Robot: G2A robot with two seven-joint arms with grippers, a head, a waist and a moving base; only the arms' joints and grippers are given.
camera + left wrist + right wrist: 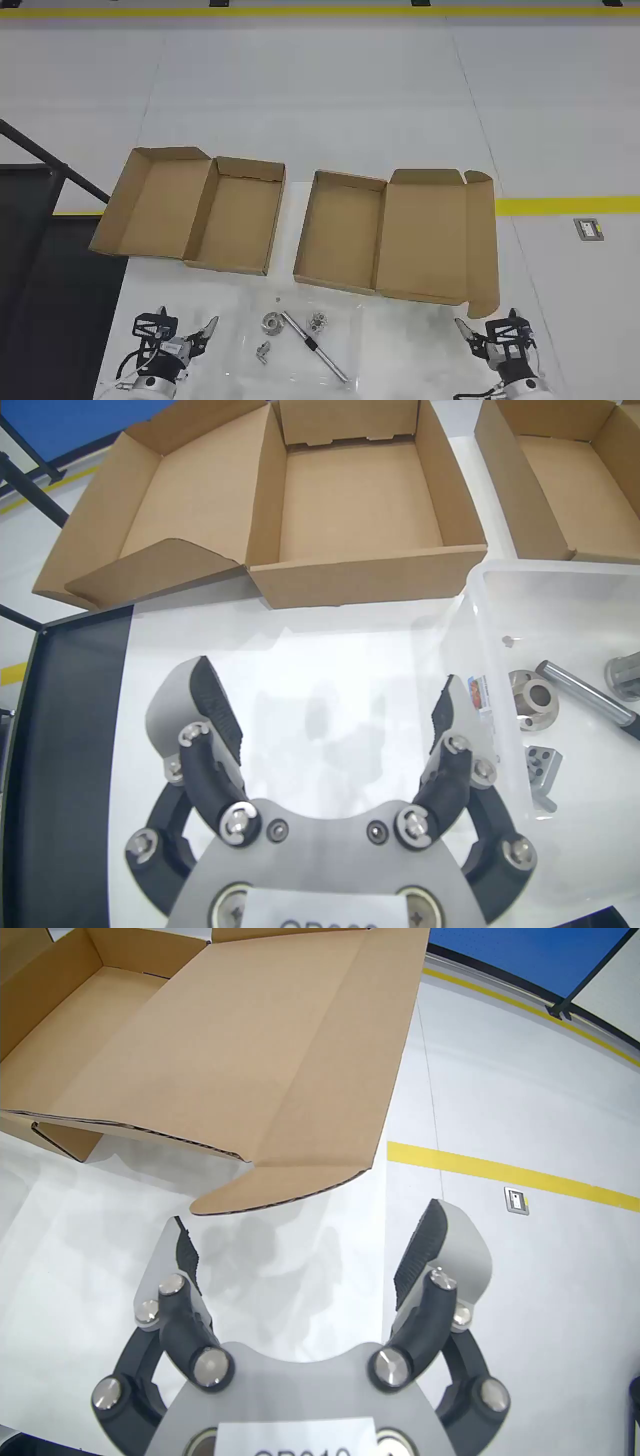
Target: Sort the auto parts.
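Observation:
Several metal parts lie in a clear plastic tray (230,372) at the table's front middle: a flanged bushing (272,323) (534,699), a long steel rod (314,347) (585,694), a small drilled block (263,351) (542,769) and a toothed cylinder (318,321) (625,673). My left gripper (178,330) (327,695) stands open over bare table just left of the tray, holding nothing. Far to the right, my right gripper (490,328) (307,1240) is also open and empty, near the right box's lid flap.
Two open cardboard boxes stand behind the tray, the left box (235,215) (360,500) and the right box (338,232) (95,993), each with its lid (150,200) (432,235) folded outward. The table's left edge (75,710) is black.

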